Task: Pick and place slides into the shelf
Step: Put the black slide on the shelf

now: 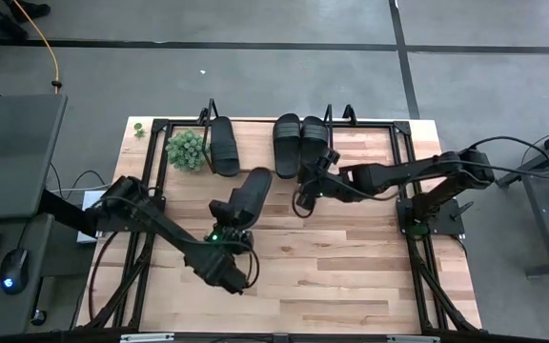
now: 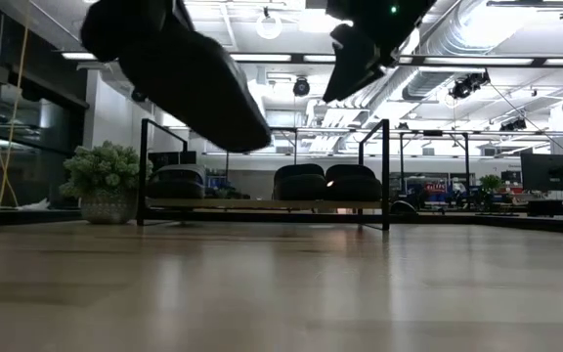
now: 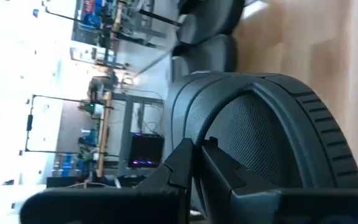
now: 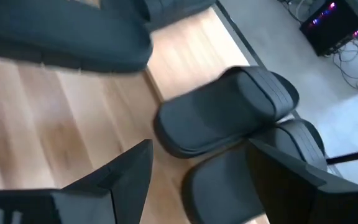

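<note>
Three black slides lie on the shelf point(image 1: 255, 122) at the table's far side: one on its left part point(image 1: 223, 145), two side by side point(image 1: 287, 143) point(image 1: 314, 141). The low view shows them in a row on the shelf board point(image 2: 252, 204). The fourth slide point(image 1: 252, 193) is in the air in front of the shelf, high up in the low view point(image 2: 189, 73). My left gripper point(image 1: 228, 215) is shut on its strap. My right gripper point(image 1: 307, 188) hovers open just right of it, near the pair of slides point(image 4: 229, 115). My left gripper holds the fourth slide by the edge of its strap point(image 3: 229, 146), pinched between the two fingers point(image 3: 185, 163). The fingers reach in from the table's near left side, along the slide. The slide is lifted clear of the table and slants toward the shelf point(image 2: 189, 73).
A potted green plant point(image 1: 187, 150) stands at the shelf's left end, beside the single slide point(image 2: 106, 181). A bare gap on the shelf board point(image 1: 254, 143) lies between that slide and the pair. The shelf's black wire end frames point(image 2: 384, 171) rise at both ends.
</note>
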You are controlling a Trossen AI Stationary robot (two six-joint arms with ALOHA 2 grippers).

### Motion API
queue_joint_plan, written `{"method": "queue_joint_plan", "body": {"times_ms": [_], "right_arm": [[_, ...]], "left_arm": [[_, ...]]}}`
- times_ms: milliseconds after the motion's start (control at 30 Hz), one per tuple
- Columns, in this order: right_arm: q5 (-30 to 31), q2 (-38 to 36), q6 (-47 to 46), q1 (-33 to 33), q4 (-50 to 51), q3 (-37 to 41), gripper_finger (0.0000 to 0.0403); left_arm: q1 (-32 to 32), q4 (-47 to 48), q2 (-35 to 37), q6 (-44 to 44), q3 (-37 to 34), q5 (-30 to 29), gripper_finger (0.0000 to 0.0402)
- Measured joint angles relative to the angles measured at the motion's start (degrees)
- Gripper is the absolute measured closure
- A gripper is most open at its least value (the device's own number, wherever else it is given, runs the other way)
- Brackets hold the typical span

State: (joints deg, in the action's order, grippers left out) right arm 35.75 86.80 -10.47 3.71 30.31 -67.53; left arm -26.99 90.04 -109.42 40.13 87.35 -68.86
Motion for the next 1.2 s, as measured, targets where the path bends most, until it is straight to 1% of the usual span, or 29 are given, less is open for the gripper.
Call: {"method": "queue_joint_plan", "body": {"times_ms": [133,233,567,700,867,1067,1200], "right_arm": [[-1.7,0.0,0.7,-2.2,0.7,0.1,0.0155],[-3.1,0.0,2.4,-3.5,-0.7,1.4,0.0155],[-7.5,0.0,4.5,-9.9,-2.5,3.8,0.0155],[-9.0,0.0,5.0,-10.9,-3.2,3.8,0.0155],[-9.4,0.0,6.0,-10.9,-4.7,3.8,0.0155],[-11.0,0.0,6.0,-10.8,-4.8,3.8,0.0155],[-11.4,0.0,6.0,-10.8,-4.4,3.8,0.0155]], "left_arm": [[3.0,0.0,2.4,-3.2,0.0,-2.8,0.0390],[5.7,0.0,4.9,-5.0,0.0,-5.7,0.0390],[15.4,0.0,13.2,-12.1,0.0,-7.8,0.0390],[19.2,0.0,14.9,-14.7,0.0,-8.9,0.0390],[23.9,-0.7,14.9,-17.1,0.0,-9.8,0.0390],[28.0,-10.1,14.7,-25.4,0.0,-10.7,0.0390],[29.4,-17.2,14.6,-32.4,0.0,-9.2,0.0390]]}}
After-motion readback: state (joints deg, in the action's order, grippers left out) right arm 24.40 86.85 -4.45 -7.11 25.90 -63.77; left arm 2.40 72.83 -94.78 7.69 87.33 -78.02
